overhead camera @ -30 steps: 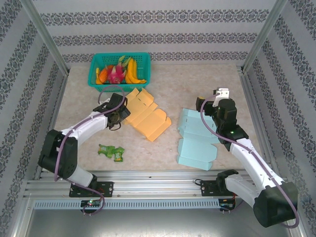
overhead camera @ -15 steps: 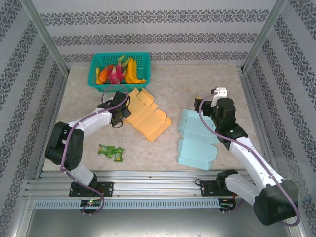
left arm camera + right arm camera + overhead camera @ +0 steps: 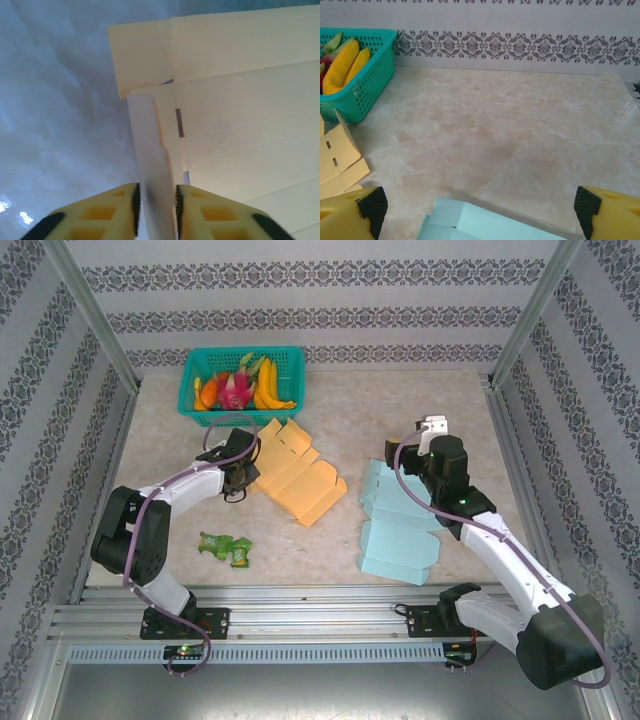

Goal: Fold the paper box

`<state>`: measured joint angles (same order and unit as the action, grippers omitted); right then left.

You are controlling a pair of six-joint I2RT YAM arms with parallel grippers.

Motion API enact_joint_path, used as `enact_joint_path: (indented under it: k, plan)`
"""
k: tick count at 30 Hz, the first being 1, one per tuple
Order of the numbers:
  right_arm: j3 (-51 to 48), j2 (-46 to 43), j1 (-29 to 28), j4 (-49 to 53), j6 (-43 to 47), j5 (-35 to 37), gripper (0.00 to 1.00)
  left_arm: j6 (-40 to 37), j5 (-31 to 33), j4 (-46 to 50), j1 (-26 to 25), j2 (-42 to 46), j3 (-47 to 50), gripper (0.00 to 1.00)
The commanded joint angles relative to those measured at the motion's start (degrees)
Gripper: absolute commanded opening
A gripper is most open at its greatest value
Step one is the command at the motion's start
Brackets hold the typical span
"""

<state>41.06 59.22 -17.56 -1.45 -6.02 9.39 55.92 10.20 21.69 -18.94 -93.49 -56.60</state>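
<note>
The left gripper [image 3: 243, 470] is closing on the left edge of the orange paper box [image 3: 298, 475]. In the left wrist view its yellow fingers [image 3: 100, 215] stand nearly together, closing on a thin upright flap of that box [image 3: 240, 100] with a gap still between them. The rest of the box lies flat on the table [image 3: 380, 410], spreading away from the grip. The right gripper [image 3: 405, 450] hangs released to the right of the orange box, over the far edge of a light blue box [image 3: 400, 525]. In the right wrist view its fingers [image 3: 345, 215] are spread wide and grasp nothing, with the blue card [image 3: 485, 225] below the gap.

Compared with a second ago, the right gripper has shifted a little toward the orange box. The left arm's shoulder and elbow have swung, while its gripper has closed most of the way. The orange box has barely moved.

A strip of bare table separates the orange box's right corner from the blue box. The orange box's far-left corner sits near a teal basket [image 3: 187, 385] of fruit. A green packet [image 3: 226, 548] lies apart on its near-left side. Beyond its far-right edge the tabletop [image 3: 510, 130] runs open to the back wall.
</note>
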Motion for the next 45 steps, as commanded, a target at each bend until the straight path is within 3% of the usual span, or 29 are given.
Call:
enact_joint_path:
  k: [1, 8, 15, 19, 25, 27, 34, 37, 41, 45]
  plan:
    - [1.87, 0.44, -1.11, -0.04, 0.97, 0.81, 0.98, -3.51, 1.69, -1.3, 0.72, 2.03, 0.62, 0.2]
    - [1.58, 3.15, -2.05, -4.98, -3.55, -7.0, 0.98, -18.62, 2.32, -5.29, 0.63, 9.61, 2.93, 0.02]
    - [9.03, 9.93, -3.22, -6.91, -0.81, -17.34, 0.98, -30.52, -13.46, -27.98, 0.08, 23.54, 16.69, 0.0]
    - [17.85, 15.56, -4.4, -4.07, 12.35, -28.83, 0.98, -39.37, -16.56, -36.8, -2.33, 27.52, 19.06, 0.0]
    - [26.53, 20.96, -4.68, 1.92, 37.66, -44.42, 0.98, -52.22, -18.58, -38.77, -4.88, 31.14, 18.35, 0.0]
    - [30.54, 22.59, -4.41, 8.69, 45.21, -48.23, 0.97, -54.67, -19.34, -41.59, -4.88, 32.55, 19.69, 0.0]
    - [48.21, 29.83, -4.59, 37.34, 64.02, -46.7, 0.78, -61.85, -20.83, -41.57, -5.04, 35.26, 19.26, 0.0]
    - [52.85, 31.49, -4.63, 41.47, 65.12, -44.87, 0.66, -62.5, -19.75, -40.43, -5.0, 35.16, 18.81, 0.0]
    - [56.17, 33.49, -5.2, 43.72, 65.41, -42.19, 0.56, -62.42, -20.22, -42.03, -4.98, 34.79, 19.67, 0.0]
    - [59.84, 36.62, -5.29, 47.27, 64.86, -39.94, 0.55, -62.34, -21.55, -43.27, -4.98, 34.21, 20.13, 0.0]
